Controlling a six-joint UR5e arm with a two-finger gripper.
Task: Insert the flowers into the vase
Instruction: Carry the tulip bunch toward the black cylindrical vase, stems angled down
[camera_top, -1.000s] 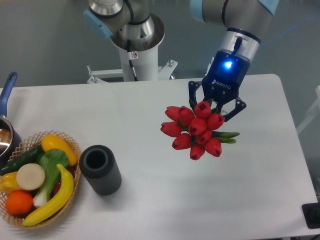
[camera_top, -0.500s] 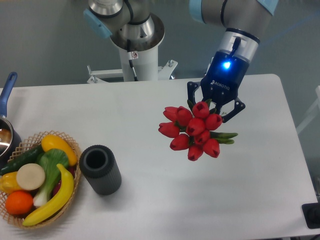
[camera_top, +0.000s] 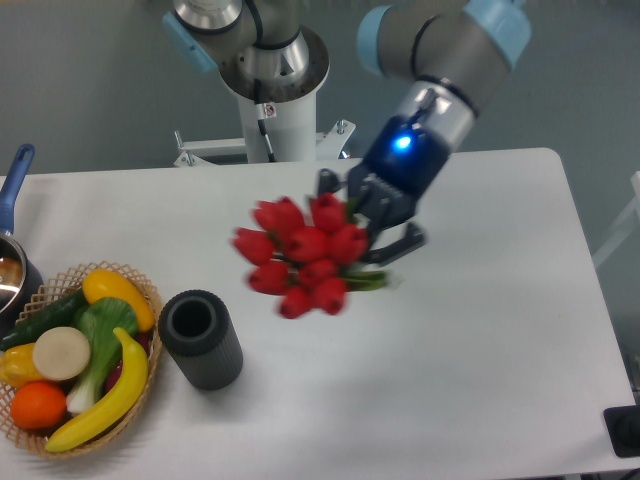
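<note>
Now | fingers (camera_top: 372, 222) clamped on flowers (camera_top: 300, 256) | held above table, right of vase (camera_top: 200, 338)

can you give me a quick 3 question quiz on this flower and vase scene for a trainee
1. True or false: the flowers already stand inside the vase.
2. What is the gripper holding?
A. the yellow banana
B. the bunch of red tulips
C. the blue-handled pot
3. Fill in: the vase stands just to the ______ of the wicker basket in the picture.

Key
1. False. The bunch is held in the air, up and to the right of the vase's mouth, which shows dark with no flowers in it.
2. B. The gripper is shut on the flowers, with the red buds pointing toward the vase side.
3. Right.
</note>
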